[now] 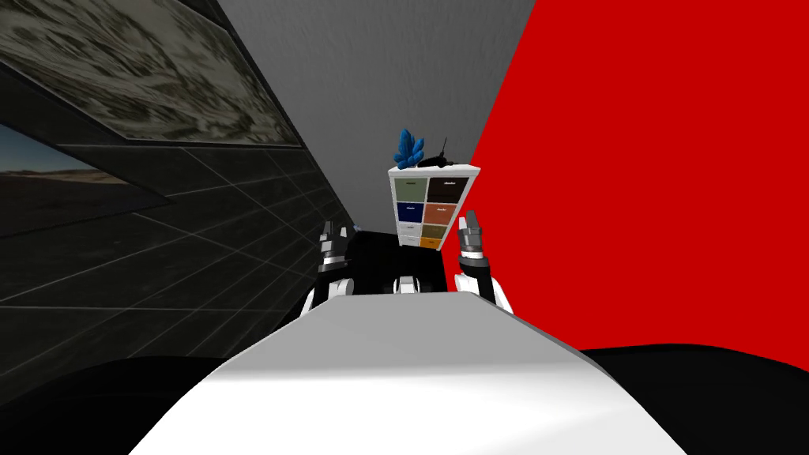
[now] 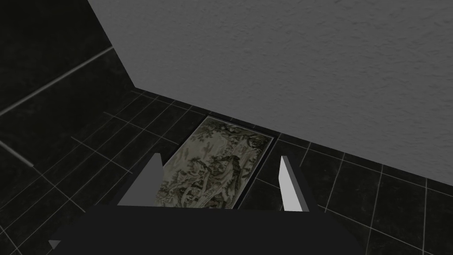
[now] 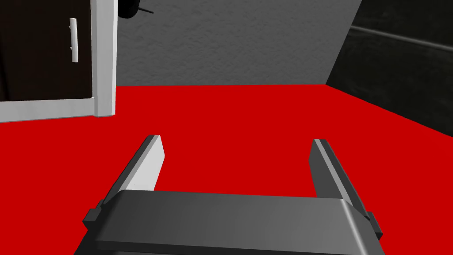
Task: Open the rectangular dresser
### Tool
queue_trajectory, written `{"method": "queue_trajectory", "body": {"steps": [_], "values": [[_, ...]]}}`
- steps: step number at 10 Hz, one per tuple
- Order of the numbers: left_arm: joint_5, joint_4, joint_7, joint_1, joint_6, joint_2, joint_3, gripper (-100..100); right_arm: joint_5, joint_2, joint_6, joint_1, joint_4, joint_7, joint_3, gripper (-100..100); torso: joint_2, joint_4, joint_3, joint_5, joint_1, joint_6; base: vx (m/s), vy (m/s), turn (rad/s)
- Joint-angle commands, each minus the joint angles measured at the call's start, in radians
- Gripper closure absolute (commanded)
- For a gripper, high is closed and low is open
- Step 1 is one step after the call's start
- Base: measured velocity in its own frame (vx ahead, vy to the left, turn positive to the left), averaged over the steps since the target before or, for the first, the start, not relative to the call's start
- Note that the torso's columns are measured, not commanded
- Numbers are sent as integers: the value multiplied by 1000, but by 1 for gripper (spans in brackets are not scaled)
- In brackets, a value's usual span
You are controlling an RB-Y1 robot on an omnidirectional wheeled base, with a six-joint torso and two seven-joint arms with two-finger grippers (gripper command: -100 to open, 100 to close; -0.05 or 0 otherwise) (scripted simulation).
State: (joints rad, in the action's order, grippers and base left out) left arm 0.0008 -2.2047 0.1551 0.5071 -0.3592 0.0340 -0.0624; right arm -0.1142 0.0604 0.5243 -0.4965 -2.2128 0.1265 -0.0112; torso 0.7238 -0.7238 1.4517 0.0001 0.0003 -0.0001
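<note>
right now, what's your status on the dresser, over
Left gripper open, right gripper open, both empty. Dresser ahead, drawers shut, untouched; right gripper beside its edge, apart. Blue spiky thing on top, not in the way.

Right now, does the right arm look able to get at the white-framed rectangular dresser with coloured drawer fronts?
Probably not yet. The right gripper is open and aimed at the red surface beside the white-framed dresser, which stands apart from it. Nothing blocks the way.
</note>
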Motion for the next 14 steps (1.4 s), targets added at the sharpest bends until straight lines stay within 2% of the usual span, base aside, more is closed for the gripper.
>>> {"method": "queue_trajectory", "body": {"steps": [1,4,5,6,7,8,9,10,11,12,13,14], "values": [[0,0,0,0,0,0,0,0,-65,43,-46,12,27,13,-21,-100,8,-9,20,0,0,0,59,23,-4],[0,0,0,0,0,0,0,0,-156,81,-119,36,67,34,-56,-100,14,-14,25,0,0,0,74,37,-5],[0,0,0,0,0,0,0,0,-173,81,-121,36,67,34,-56,-100,14,-14,25,0,0,0,59,28,0],[0,0,0,0,0,0,0,0,-208,93,-151,45,82,43,-70,-100,15,-14,24,0,-1,0,54,19,-4],[0,0,0,0,0,0,0,0,-217,93,-151,45,82,43,-70,-100,15,-15,23,0,-1,0,40,15,-1],[0,0,0,0,0,0,0,0,-257,104,-184,55,98,52,-85,-100,16,-15,23,0,-1,0,43,24,-6],[0,0,0,0,0,0,0,0,-264,104,-184,55,98,52,-85,-100,15,-14,24,0,0,0,39,25,-1],[0,0,0,0,0,0,0,0,-305,116,-219,66,115,62,-101,-100,14,-14,24,0,0,0,52,29,-5],[0,0,0,0,0,0,0,0,-315,116,-219,66,115,62,-101,-100,13,-14,25,0,0,0,50,18,-4],[0,0,0,0,0,0,0,0,-354,128,-256,77,133,72,-118,-100,14,-14,25,0,-1,0,55,21,-4],[0,0,0,0,0,0,0,0,-369,128,-256,77,133,72,-118,-100,14,-14,25,0,0,0,54,30,0],[0,0,0,0,0,0,0,0,-407,140,-295,89,152,83,-136,-100,14,-14,24,0,0,0,64,34,-7]]}}
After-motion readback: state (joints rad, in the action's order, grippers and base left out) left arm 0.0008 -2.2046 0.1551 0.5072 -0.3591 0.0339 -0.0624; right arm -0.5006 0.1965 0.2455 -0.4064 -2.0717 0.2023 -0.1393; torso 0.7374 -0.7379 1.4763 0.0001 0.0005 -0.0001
